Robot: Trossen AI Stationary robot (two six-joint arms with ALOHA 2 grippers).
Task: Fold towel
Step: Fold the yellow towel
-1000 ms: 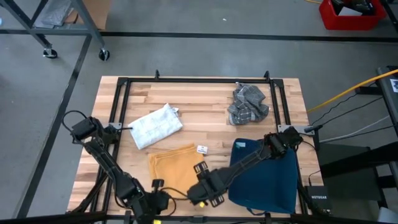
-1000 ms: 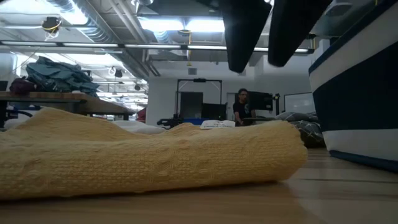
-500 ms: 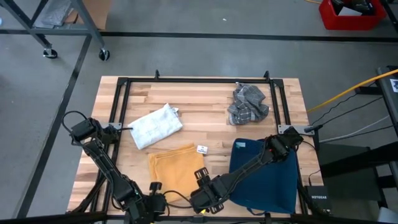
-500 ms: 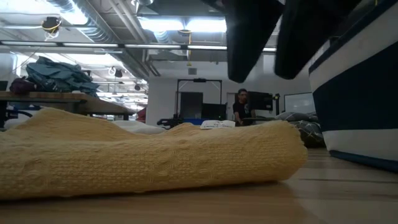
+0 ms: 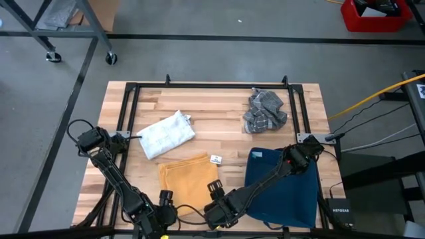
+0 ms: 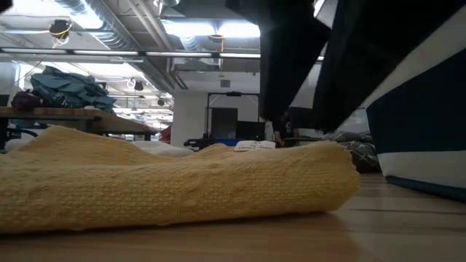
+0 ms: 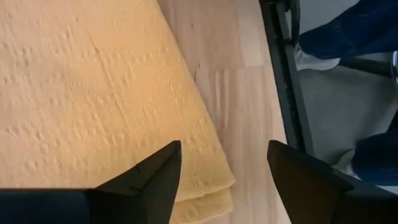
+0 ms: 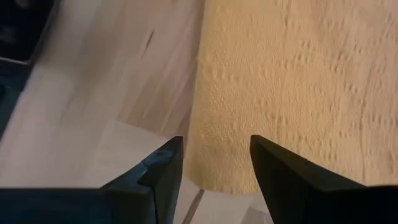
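Two arms now sit back at the table's near edge in the high view, with the yellow towel [image 5: 188, 182] lying folded between them. Low view: it rests flat on the wood. Left wrist view: left gripper [image 7: 221, 163] has spread partway, empty. Right wrist view: right gripper [image 8: 214, 158] apart, empty. Looks like the fold's released.

towel [image 5: 188, 183]: yellow, knit texture, folded, 2 layers at corner
pose: flat on surface [image 5: 219, 129]
place: betw. left pincer [image 7: 221, 180] & right pincer [image 8: 214, 168], both open over near edge
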